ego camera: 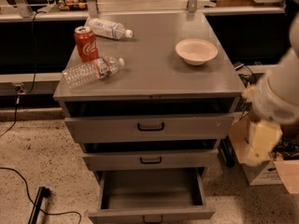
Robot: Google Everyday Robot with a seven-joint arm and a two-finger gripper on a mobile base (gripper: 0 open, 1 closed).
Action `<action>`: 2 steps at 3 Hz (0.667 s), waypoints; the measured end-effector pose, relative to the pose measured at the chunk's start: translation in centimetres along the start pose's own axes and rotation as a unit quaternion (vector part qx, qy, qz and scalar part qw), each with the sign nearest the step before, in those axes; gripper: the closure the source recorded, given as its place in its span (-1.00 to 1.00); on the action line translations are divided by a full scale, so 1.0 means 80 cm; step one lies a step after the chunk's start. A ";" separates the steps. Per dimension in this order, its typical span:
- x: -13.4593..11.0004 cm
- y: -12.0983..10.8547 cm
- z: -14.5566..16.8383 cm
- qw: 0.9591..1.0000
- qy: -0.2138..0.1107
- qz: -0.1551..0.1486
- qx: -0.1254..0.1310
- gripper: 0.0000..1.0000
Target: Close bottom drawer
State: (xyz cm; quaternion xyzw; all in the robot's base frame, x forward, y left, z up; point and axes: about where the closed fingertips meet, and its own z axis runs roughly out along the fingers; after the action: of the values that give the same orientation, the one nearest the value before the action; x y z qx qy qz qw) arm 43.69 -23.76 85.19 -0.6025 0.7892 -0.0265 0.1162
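Observation:
The grey cabinet has three drawers, all partly open. The bottom drawer (152,213) is pulled out the furthest and its empty inside faces up. Its small dark handle (153,218) sits at the lower edge of the view. My gripper (261,141) is the cream part at the end of the white arm (278,90). It hangs to the right of the cabinet, level with the top drawer in the view, and touches no drawer.
On the cabinet top (154,73) are a red cola can (87,43), two lying plastic bottles (92,70) (110,29) and a white bowl (196,51). Cardboard boxes (273,171) stand on the floor at right. A black cable and rod (37,204) lie at left.

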 end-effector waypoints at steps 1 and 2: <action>0.042 0.020 0.025 1.000 0.004 0.015 0.005 -1.00; 0.045 0.019 0.033 1.000 0.013 0.015 0.003 -1.00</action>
State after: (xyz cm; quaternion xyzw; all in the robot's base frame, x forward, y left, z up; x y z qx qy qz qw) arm 41.96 -26.54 81.79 -0.5902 0.7992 -0.0349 0.1083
